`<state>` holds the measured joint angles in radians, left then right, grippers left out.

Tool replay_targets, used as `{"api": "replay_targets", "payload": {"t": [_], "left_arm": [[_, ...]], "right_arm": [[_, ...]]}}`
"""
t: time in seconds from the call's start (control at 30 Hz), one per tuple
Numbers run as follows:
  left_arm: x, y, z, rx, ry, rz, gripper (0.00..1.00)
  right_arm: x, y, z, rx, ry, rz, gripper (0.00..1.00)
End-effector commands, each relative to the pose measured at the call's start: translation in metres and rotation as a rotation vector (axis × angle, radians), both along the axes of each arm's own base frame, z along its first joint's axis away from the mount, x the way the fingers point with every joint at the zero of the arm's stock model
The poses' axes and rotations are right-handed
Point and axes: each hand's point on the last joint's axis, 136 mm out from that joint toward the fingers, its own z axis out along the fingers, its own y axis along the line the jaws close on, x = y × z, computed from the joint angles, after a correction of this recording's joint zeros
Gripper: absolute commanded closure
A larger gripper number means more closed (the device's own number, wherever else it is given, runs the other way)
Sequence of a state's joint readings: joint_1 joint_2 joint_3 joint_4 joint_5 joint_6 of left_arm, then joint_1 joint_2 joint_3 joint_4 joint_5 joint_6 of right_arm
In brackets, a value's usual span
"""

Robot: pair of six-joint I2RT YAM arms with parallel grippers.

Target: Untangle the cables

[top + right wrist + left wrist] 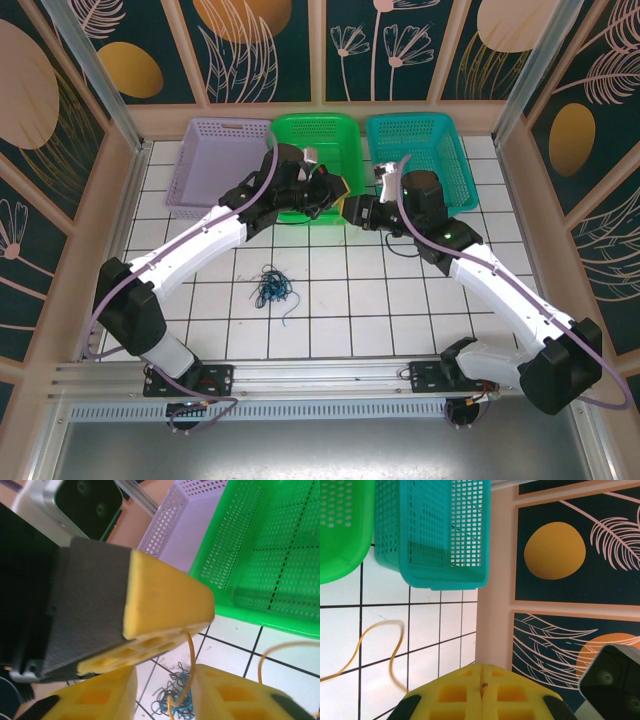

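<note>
A tangle of dark blue, green and black cables [272, 287] lies on the white tiles between the arms and shows below the fingers [172, 679] in the right wrist view. My left gripper [343, 191] hovers in front of the green basket, shut [481, 681] on a pale tan cable [394, 650]. That cable [191, 655] hangs from the left gripper's tip [186, 626] down through the gap of my right gripper [165, 692]. The right gripper [353, 211] is open, its fingers on either side of the cable and apart from it.
Three baskets stand along the back wall: purple [210, 165], green [315, 135] and teal [440, 150]. The two grippers are tip to tip just in front of the green basket [270, 545]. The side wall with leaf panels [560, 580] is well off to the right.
</note>
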<state>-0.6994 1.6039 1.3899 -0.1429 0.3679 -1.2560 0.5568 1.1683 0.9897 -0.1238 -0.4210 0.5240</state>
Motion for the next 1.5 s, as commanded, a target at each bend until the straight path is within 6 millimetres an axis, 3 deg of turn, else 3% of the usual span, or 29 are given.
{"api": "replay_targets", "payload": {"t": [0.0, 0.13, 0.23, 0.33, 0.5, 0.67, 0.87, 0.97, 1.13, 1.3, 1.47], "left_arm": [[0.000, -0.007, 0.012, -0.022, -0.024, -0.038, 1.00], [0.000, -0.008, 0.023, -0.042, -0.047, -0.043, 1.00], [0.002, -0.006, 0.030, -0.034, -0.067, -0.029, 0.97], [0.009, 0.010, 0.036, 0.019, -0.101, 0.052, 0.59], [0.014, 0.043, 0.053, 0.058, -0.183, 0.197, 0.24], [0.012, 0.064, 0.061, 0.087, -0.252, 0.260, 0.23], [0.003, 0.068, 0.030, 0.141, -0.220, 0.228, 0.30], [-0.001, 0.085, 0.013, 0.236, -0.220, 0.256, 0.31], [-0.004, 0.103, 0.010, 0.350, -0.286, 0.260, 0.35], [-0.012, 0.075, 0.027, 0.302, -0.450, 0.080, 0.48], [-0.020, 0.051, 0.029, 0.244, -0.600, -0.066, 0.47]], "right_arm": [[0.005, 0.004, 0.008, 0.036, -0.029, 0.002, 0.77], [0.010, 0.002, 0.004, 0.025, -0.020, -0.021, 1.00], [0.011, -0.002, 0.010, 0.035, -0.027, -0.048, 1.00], [0.010, -0.004, 0.016, 0.052, -0.024, -0.067, 1.00], [0.020, -0.022, 0.023, 0.052, -0.008, -0.148, 1.00], [0.030, -0.043, 0.038, 0.043, -0.020, -0.254, 1.00], [0.048, -0.074, 0.072, 0.029, -0.055, -0.402, 1.00], [0.058, -0.082, 0.084, 0.021, -0.065, -0.443, 1.00], [0.068, -0.083, 0.092, 0.020, -0.059, -0.473, 1.00], [0.077, -0.079, 0.094, 0.047, -0.020, -0.486, 1.00], [0.084, -0.074, 0.103, 0.110, 0.052, -0.505, 1.00]]}}
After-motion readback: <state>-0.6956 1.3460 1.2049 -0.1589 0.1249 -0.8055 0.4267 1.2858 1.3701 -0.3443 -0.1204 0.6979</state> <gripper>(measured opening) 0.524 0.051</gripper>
